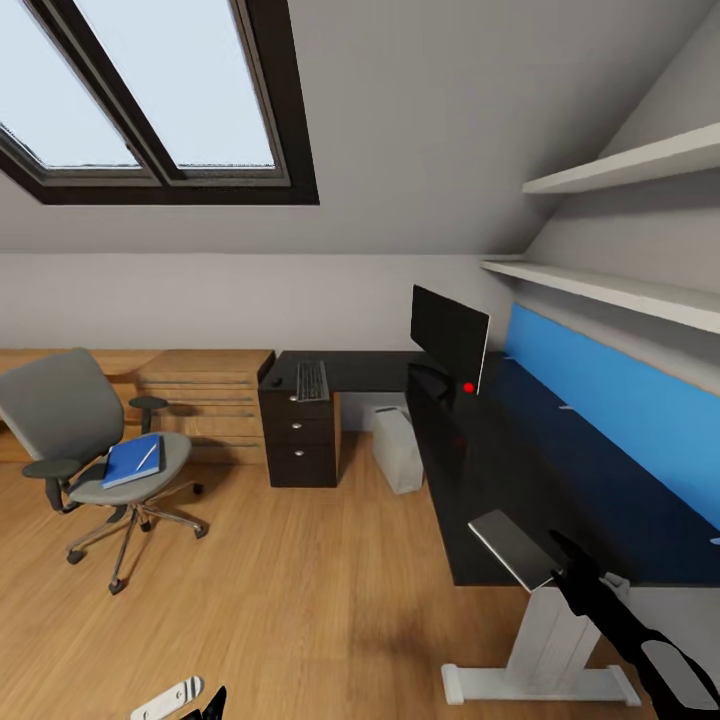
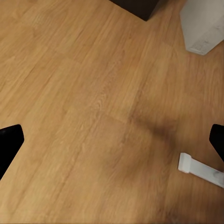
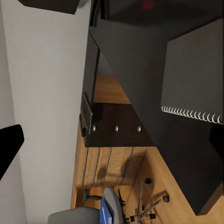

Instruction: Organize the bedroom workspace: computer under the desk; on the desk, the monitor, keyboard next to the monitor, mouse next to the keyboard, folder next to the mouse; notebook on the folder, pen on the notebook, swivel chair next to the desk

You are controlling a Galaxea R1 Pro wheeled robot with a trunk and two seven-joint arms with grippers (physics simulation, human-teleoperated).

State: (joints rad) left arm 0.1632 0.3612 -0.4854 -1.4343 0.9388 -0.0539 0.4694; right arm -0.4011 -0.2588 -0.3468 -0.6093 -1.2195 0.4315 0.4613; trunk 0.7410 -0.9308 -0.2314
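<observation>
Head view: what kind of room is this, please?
Probably an attic room used as a home office. A skylight sits in a sloped grey ceiling, a black L-shaped desk carries a monitor and a keyboard, and a swivel chair stands on the wood floor.

Glossy black desk, bright blue folder, grey swivel chair, light grey-white computer.

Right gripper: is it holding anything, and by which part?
Nothing held: the right gripper is open, beside the notebook lying on the desk.
</observation>
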